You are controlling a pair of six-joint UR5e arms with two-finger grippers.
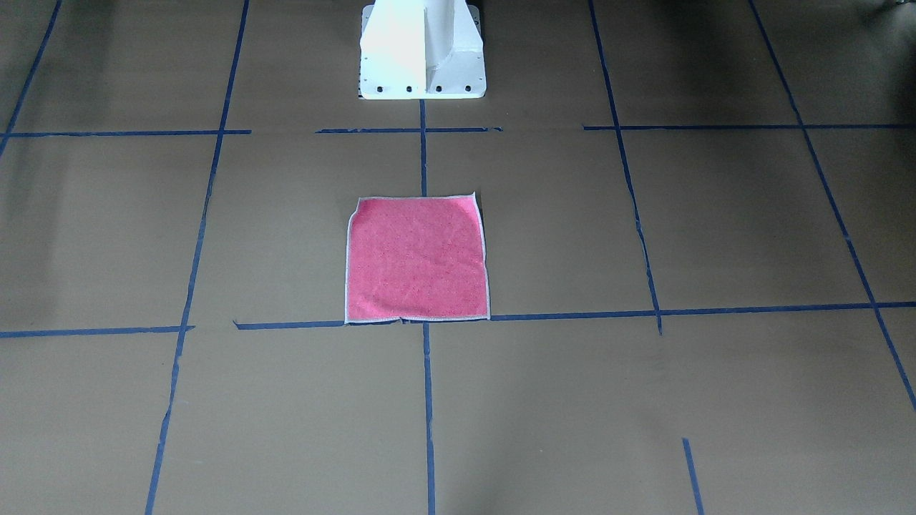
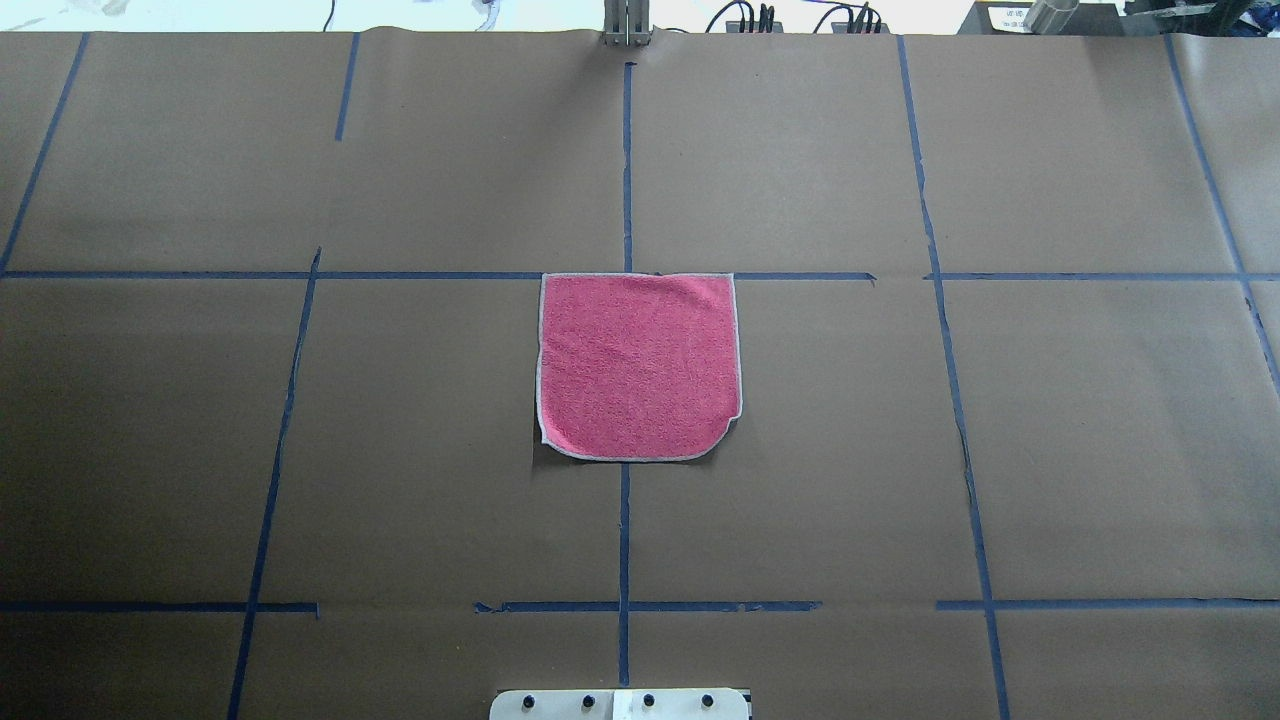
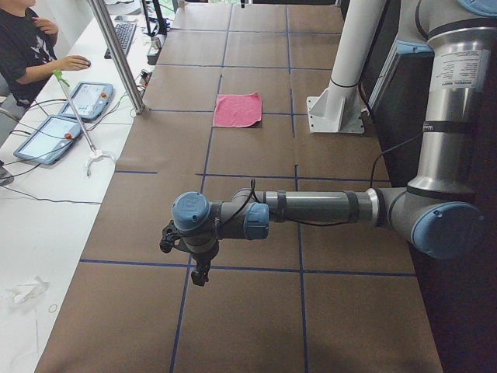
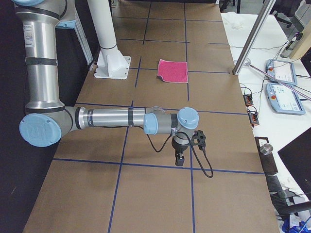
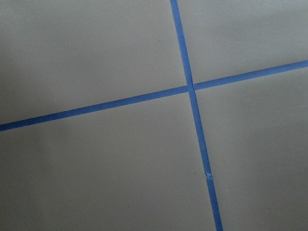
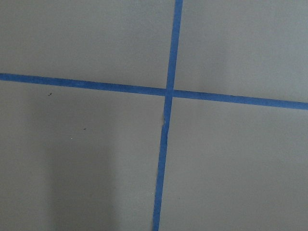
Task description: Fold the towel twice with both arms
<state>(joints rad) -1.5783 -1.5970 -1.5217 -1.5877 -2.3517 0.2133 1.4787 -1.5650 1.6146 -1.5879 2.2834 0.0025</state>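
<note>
The towel [image 1: 417,259] lies flat and unfolded in the middle of the table, pink face up with its whitish border all round; it also shows as the towel [image 2: 640,365], [image 3: 238,109], [image 4: 173,71]. Both arms hang far from it, out toward the table's ends. My left gripper [image 3: 200,273] points down over a blue tape crossing, and my right gripper [image 4: 179,158] does the same at the other end. I cannot tell whether either is open or shut. Both wrist views show only brown paper and tape, with no fingers.
The white pedestal base [image 1: 422,50] stands behind the towel. Blue tape lines [image 2: 625,170] grid the brown paper. A person [image 3: 23,47] sits at a side desk with tablets [image 3: 46,138]. A metal post [image 3: 116,54] rises at the table's far edge.
</note>
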